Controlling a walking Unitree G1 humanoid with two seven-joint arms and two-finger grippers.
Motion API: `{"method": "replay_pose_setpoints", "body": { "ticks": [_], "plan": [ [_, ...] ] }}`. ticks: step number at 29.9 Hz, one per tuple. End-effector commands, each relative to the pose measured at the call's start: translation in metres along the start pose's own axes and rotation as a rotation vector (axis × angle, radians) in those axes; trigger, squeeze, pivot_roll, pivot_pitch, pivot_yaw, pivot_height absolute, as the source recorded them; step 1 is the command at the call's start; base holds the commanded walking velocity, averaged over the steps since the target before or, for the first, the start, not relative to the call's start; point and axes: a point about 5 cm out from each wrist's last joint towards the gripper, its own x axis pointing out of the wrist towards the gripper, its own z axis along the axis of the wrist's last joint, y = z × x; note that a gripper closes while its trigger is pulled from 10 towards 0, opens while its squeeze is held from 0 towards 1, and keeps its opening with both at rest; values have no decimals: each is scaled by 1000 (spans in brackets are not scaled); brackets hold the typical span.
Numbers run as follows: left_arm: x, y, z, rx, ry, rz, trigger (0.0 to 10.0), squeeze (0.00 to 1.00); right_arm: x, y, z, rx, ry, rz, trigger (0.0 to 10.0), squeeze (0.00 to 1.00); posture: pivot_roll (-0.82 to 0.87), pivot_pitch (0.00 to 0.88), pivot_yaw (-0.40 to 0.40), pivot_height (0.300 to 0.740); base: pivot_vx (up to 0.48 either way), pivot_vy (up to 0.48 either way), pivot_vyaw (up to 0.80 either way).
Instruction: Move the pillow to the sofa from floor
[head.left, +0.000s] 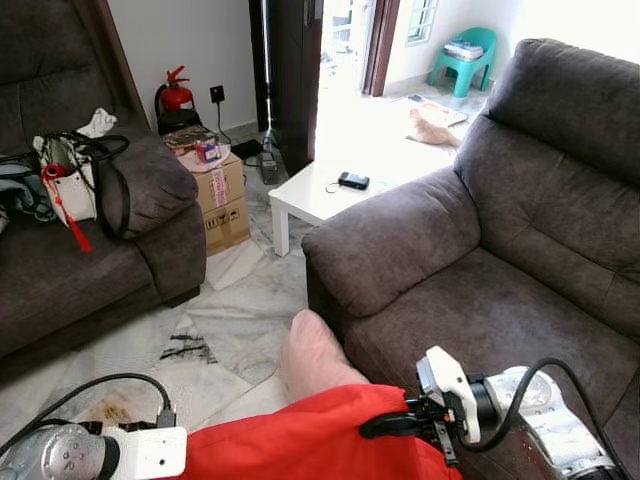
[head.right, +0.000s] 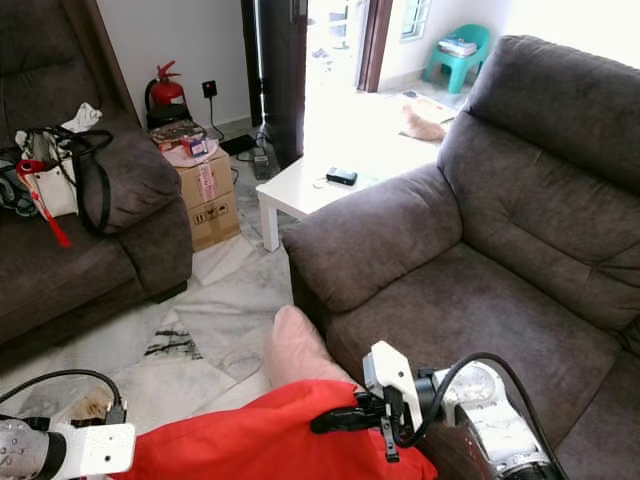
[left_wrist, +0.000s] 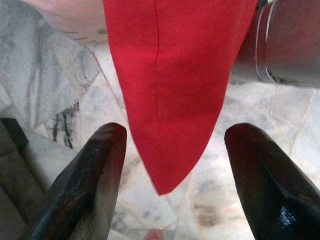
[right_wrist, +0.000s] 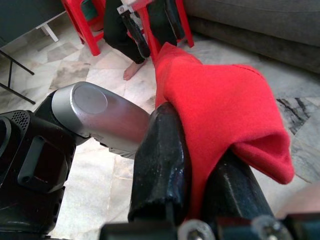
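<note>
Red fabric pillow (head.left: 310, 440) hangs low between both arms, off the marble floor (head.left: 240, 310). Right gripper (right_wrist: 195, 175) fingers clamped on a fold of it; cloth bunches over and between the black fingers (right_wrist: 160, 155). Left gripper (left_wrist: 172, 175) fingers apart, red corner dangling just ahead of the gap, touching neither finger. A pale pink cushion (head.left: 310, 355) sits just beyond the right fingers, against the grey fabric sofa (head.left: 480, 260). Farther out: white bench (head.left: 320, 195) with a small black object (head.left: 352, 180), cardboard boxes (head.left: 222, 200), red fire extinguisher (head.left: 176, 95).
</note>
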Motion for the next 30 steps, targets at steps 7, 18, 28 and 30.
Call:
{"method": "replay_pose_setpoints", "body": {
  "ticks": [7,18,28,30],
  "plan": [
    [10,-5,-8,-58,-17,44,10000,0,-5,-5,19,-75,-73,-18,10000,0,48,0,-56,740,0,0,0],
    [15,-4,-21,-49,31,87,10000,0,-6,-4,19,-73,-73,-23,10000,0,46,0,-60,740,0,0,0],
    [29,3,-20,-110,-37,145,10000,0,-7,-4,19,-72,-67,-21,10000,0,38,0,-66,740,0,0,0],
    [32,4,-18,-110,-54,144,10000,0,-7,-4,18,-71,-65,-21,10000,0,37,0,-68,740,0,0,0]
  ]
}}
